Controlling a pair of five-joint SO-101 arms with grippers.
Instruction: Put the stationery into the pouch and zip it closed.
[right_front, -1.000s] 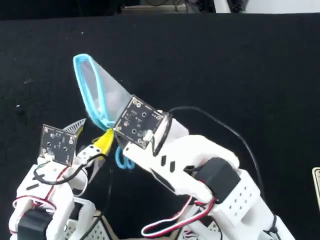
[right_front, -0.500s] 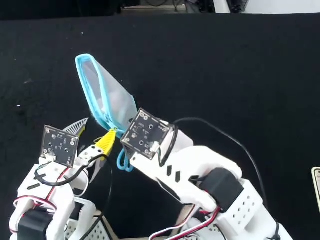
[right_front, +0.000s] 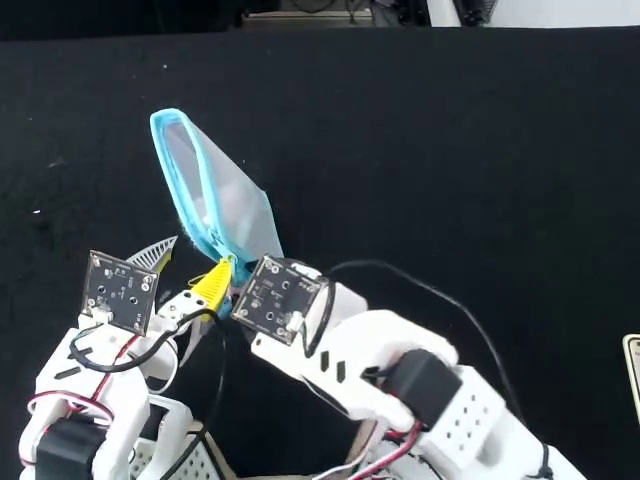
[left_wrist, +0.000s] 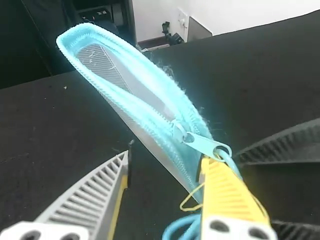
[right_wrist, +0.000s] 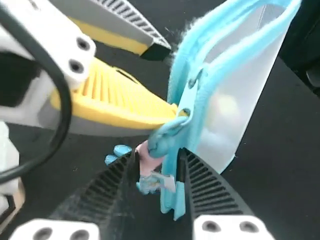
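1 pouch, 2 hands

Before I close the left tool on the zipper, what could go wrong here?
1. The left tool is open, and the zipper pull lies against its yellow finger, not between the two sides. Closing may pinch the pouch edging instead.
2. The right tool is part open around the pouch's end and does not grip it yet, so a tug on the zipper could probably pull it away.
3. The blue cord loops beside the yellow finger and might snag.
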